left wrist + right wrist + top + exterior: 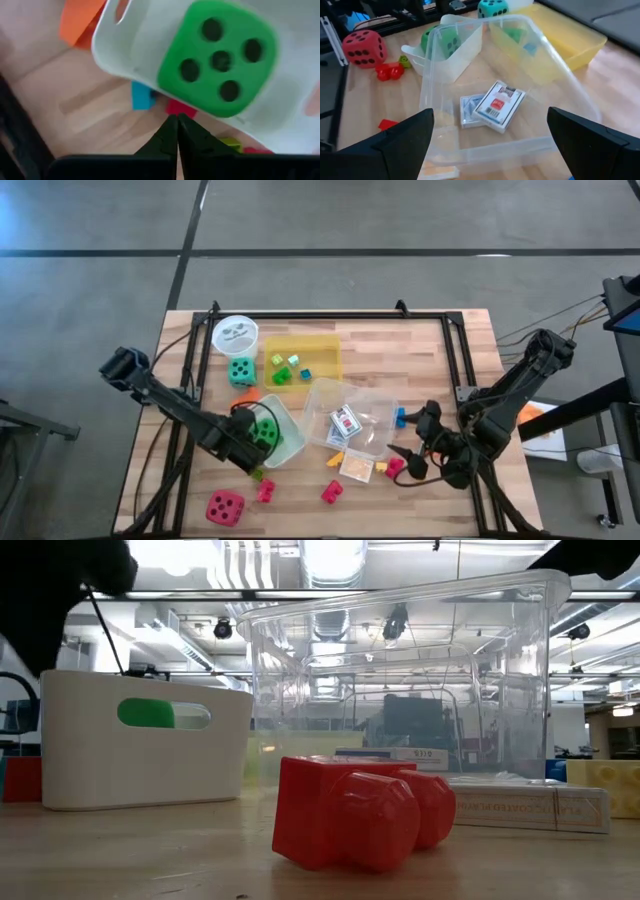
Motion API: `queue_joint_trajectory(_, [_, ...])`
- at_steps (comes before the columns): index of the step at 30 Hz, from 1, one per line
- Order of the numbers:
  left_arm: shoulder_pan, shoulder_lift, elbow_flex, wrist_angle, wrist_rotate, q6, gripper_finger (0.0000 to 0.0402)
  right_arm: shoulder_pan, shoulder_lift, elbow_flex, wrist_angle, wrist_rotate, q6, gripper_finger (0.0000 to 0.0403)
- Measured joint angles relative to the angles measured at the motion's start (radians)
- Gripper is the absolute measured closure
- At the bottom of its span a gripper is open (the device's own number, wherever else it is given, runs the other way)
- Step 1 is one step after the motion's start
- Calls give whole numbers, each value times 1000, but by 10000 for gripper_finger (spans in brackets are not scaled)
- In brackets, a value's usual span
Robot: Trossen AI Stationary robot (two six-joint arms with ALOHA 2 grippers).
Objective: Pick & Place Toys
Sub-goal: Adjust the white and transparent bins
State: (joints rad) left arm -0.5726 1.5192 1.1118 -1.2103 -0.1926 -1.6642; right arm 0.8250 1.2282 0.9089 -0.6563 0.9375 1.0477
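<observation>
Starting at the jaws: left gripper has its fingers pressed together with nothing between them, poised at the near rim of the white bin, left of table centre; green die sits inside that bin, not held; small blue, red and yellow-green blocks lie on the wood just beside the closed tips.

Right gripper has fingers spread wide and empty, right of table centre, facing the clear plastic box; two card packs lie inside the box.

Outward: yellow tray toward the far edge holds a few small green and blue blocks; teal die stands beside the tray; red die near the front left corner; red blocks along the front edge.

Judgement: partly done; several toys binned; red die, teal die and loose blocks left.
</observation>
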Motion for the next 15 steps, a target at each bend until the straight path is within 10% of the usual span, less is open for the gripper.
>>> queue_joint_trajectory(6, [-23, 0, -52, -14, 58, -78, 400, -43, 0, 0, 1, -106, 40, 60])
queue_joint_trajectory(15, [-20, 0, -135, -11, 72, -92, 401, -71, 4, 38, 20, -130, -8, 272])
